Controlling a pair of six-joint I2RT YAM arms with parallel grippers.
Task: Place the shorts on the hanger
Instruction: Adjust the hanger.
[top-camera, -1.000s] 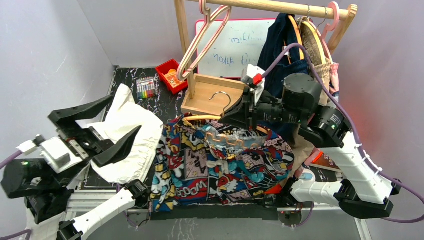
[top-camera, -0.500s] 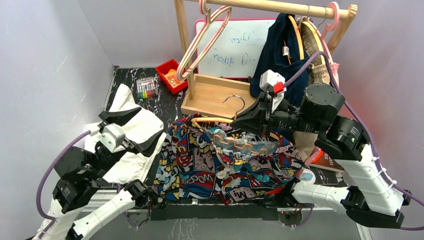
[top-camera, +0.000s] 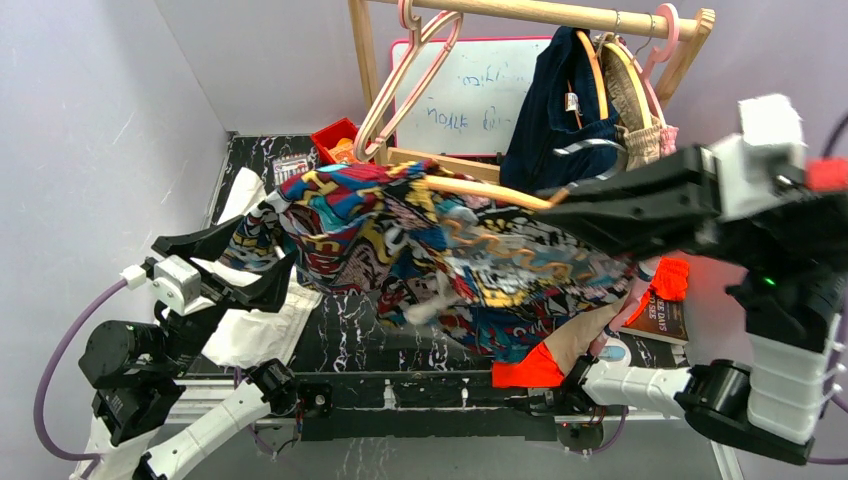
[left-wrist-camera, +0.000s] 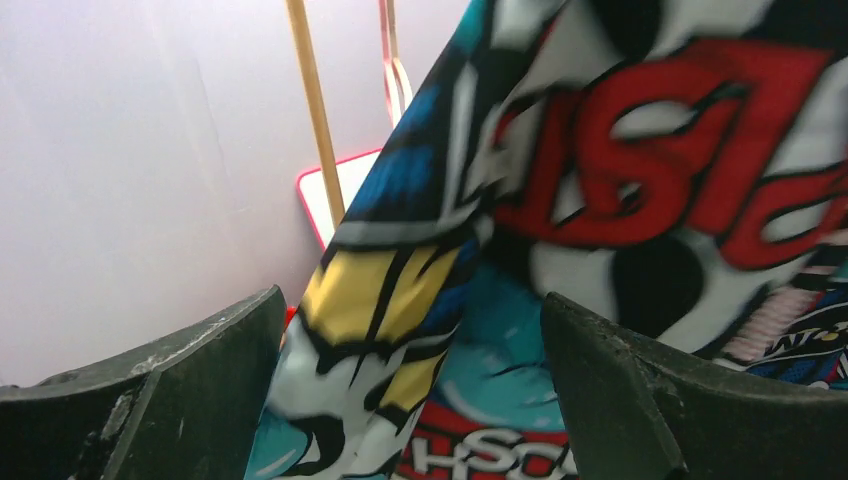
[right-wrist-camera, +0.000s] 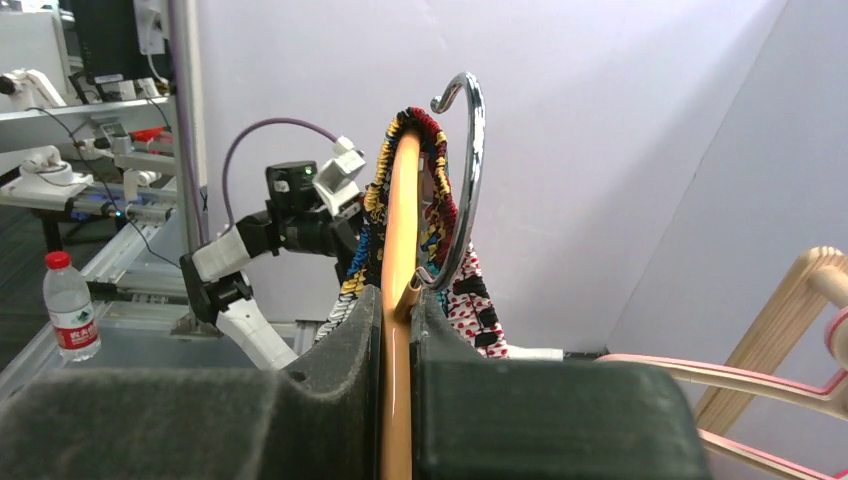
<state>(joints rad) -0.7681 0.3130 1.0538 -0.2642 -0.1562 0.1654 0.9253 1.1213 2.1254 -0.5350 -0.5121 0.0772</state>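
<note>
Hanger (right-wrist-camera: 398, 200) pinched in right end effector (right-wrist-camera: 397, 310), left end effector (left-wrist-camera: 410, 330) spread wide; risked loosely draped shorts (top-camera: 400, 230) sliding off.

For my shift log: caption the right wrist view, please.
Right tool shut on slim light-orange hanger, multicolour comic-print shorts bunched around it.

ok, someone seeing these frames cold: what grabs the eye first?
The loud comic-print shorts, draped over the orange hanger and held aloft at mid-frame in the top view. The right gripper has its jaws shut on the hanger, coming in from the right. On the left, the left gripper stands wide open with the shorts' edge right in front of it.
</note>
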